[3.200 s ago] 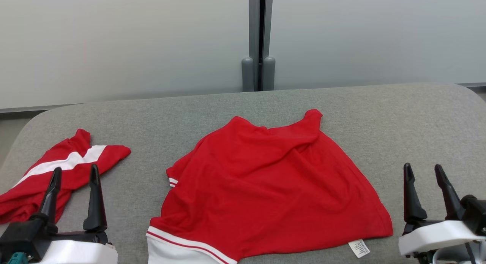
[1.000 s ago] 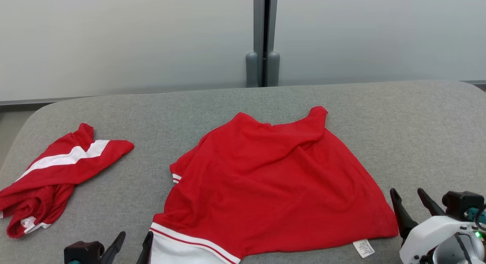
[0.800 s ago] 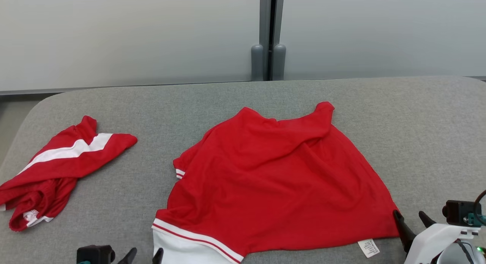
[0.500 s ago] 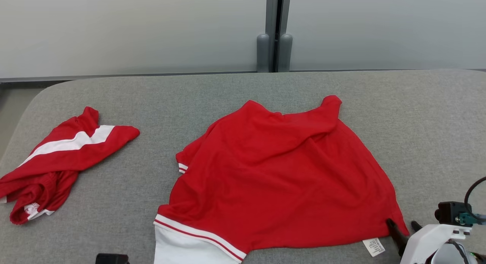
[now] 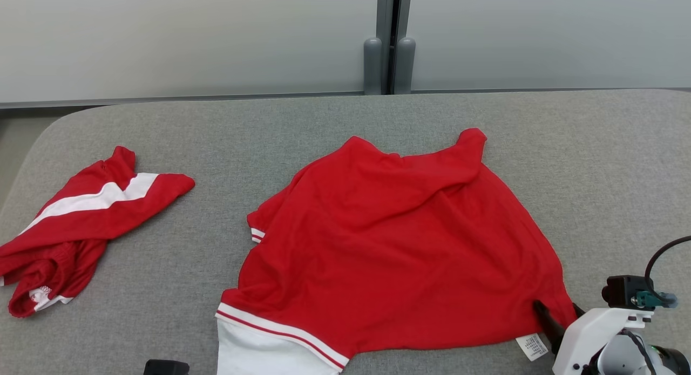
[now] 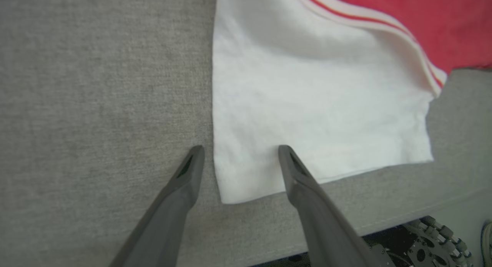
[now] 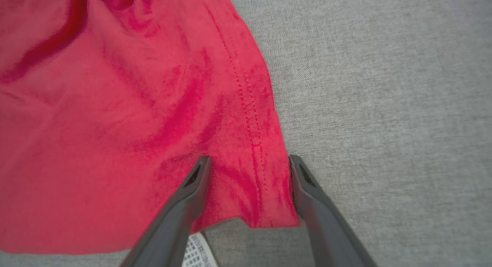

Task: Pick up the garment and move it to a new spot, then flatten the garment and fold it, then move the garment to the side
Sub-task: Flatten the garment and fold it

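Note:
The red garment [image 5: 399, 245] lies spread and wrinkled in the middle of the grey padded table [image 5: 594, 164], with a white panel [image 5: 253, 353] at its near left corner. In the left wrist view my left gripper [image 6: 240, 151] is open and straddles the near corner of the white panel [image 6: 307, 105], one finger over grey cloth, the other over white fabric. My right gripper [image 5: 559, 310] is open at the garment's near right corner. In the right wrist view the right gripper [image 7: 250, 161] straddles the stitched red hem [image 7: 246, 105], with a white label [image 7: 196, 253] beside it.
A second red garment with a white stripe [image 5: 70, 224] lies crumpled at the table's left end. The table's near edge and part of my base [image 6: 423, 240] show under the left gripper. Pale wall panels [image 5: 162, 35] stand behind the table.
The head camera has shifted. Both grippers have come down and in to the garment's near corners, the left sinking below the head view's bottom edge. The garments lie as before.

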Motion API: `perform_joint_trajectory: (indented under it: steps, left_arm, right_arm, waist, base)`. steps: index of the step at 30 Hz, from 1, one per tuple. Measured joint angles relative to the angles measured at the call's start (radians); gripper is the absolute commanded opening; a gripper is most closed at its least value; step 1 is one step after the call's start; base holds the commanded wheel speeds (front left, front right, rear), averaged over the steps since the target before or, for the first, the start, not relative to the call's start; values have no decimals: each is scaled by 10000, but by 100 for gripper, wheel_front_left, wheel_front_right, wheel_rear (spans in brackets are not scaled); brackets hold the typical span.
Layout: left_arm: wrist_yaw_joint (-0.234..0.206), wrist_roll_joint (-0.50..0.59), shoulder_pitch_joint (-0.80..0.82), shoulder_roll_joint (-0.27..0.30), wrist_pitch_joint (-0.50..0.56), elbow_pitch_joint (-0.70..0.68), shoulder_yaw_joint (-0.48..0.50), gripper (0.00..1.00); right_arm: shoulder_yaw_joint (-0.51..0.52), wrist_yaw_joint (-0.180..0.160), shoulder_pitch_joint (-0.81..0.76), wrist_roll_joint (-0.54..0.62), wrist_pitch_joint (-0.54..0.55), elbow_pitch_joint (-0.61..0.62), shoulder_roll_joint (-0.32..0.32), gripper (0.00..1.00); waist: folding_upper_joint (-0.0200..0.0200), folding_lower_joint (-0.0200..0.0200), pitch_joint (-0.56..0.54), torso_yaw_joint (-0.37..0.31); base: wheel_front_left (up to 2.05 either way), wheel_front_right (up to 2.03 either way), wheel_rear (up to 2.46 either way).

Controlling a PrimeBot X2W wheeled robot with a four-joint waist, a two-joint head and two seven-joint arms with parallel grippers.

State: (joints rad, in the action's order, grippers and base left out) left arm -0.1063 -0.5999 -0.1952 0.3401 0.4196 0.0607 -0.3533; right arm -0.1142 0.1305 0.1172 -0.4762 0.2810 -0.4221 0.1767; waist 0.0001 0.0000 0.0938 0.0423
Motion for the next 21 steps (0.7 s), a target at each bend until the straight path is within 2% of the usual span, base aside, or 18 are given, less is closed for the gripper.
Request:
perform_joint_trajectory:
  steps: [4, 5, 6, 7, 8, 9, 10, 11, 21]
  left_arm:
    - [92, -263, -14, 90, 397, -88, -36, 100]
    - [127, -297, -19, 119, 556, -115, -84, 91]
    - [182, -359, -22, 136, 648, -148, -128, 79]
    - [182, -374, -23, 128, 658, -169, -144, 63]
    - [182, -374, -23, 109, 658, -176, -159, 42]
    - [182, -374, -23, 96, 683, -174, -186, 9]
    - [182, -374, -25, 79, 688, -173, -219, 0]
    - [190, -376, -29, 54, 686, -174, -245, 0]
    - [190, -468, -31, 27, 104, -587, 17, 0]
  right_arm:
    - [-123, 0, 4, -77, 4, 69, 33, 100]
    - [-155, 0, 3, -94, 19, 75, 35, 100]
    - [-192, 0, 3, -107, 40, 84, 33, 84]
    - [-222, 0, -1, -140, 58, 86, 33, 60]
    - [-255, 0, -3, -173, 79, 88, 31, 42]
    - [-288, 0, -4, -190, 92, 90, 31, 29]
    - [-330, 0, -5, -221, 92, 94, 25, 18]
    - [-366, 2, -18, -257, 94, 94, 25, 0]
    - [-453, 2, -42, -351, -278, 309, 174, 0]
  waist:
    - [0, 0, -11, 13]
    - [0, 0, -26, 14]
    - [0, -1, -41, 14]
    - [0, 0, -55, 15]
    - [0, 0, -69, 15]
    - [0, 0, -82, 15]
    - [-1, 0, -99, 14]
    - [0, 0, -115, 13]
    - [0, 0, -220, 5]
  base:
    - [0, 0, 0]
    - [0, 0, 0]
    - [0, 0, 0]
    - [0, 0, 0]
    - [0, 0, 0]
    - [0, 0, 0]
    - [0, 0, 0]
    - [0, 0, 0]
    - [0, 0, 0]
